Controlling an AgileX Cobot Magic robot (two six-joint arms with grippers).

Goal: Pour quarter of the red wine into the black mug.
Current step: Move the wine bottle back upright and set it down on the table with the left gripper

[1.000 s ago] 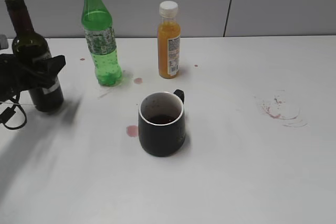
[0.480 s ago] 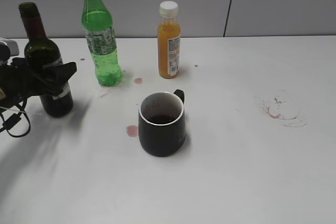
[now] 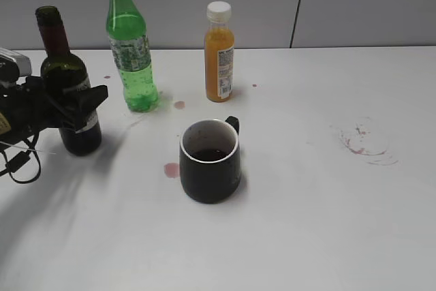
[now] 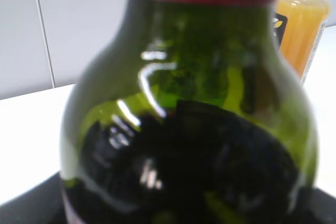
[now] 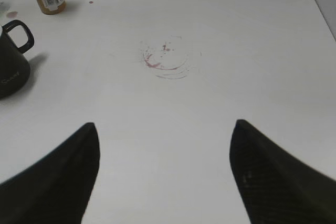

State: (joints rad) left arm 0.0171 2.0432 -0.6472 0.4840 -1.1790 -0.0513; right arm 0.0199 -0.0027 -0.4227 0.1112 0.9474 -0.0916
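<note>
The wine bottle (image 3: pixel 67 76) is dark green glass with a long neck and a white label, and it stands upright at the left of the table. My left gripper (image 3: pixel 76 103) is shut around its body. The bottle fills the left wrist view (image 4: pixel 189 103), with dark liquid low in it. The black mug (image 3: pixel 210 161) stands mid-table to the right of the bottle, apart from it, with some dark red liquid inside. Its handle side shows in the right wrist view (image 5: pixel 11 59). My right gripper (image 5: pixel 165 129) is open and empty over bare table, and out of the exterior view.
A green plastic bottle (image 3: pixel 129 46) and an orange juice bottle (image 3: pixel 219 52) stand behind the mug. Red wine stains (image 3: pixel 170 170) (image 3: pixel 179 105) mark the table at the right (image 3: pixel 364 141), beside the mug and near the green bottle.
My left gripper has carried the wine bottle to the right, toward the mug, keeping it upright. The mug and the other bottles have not moved.
</note>
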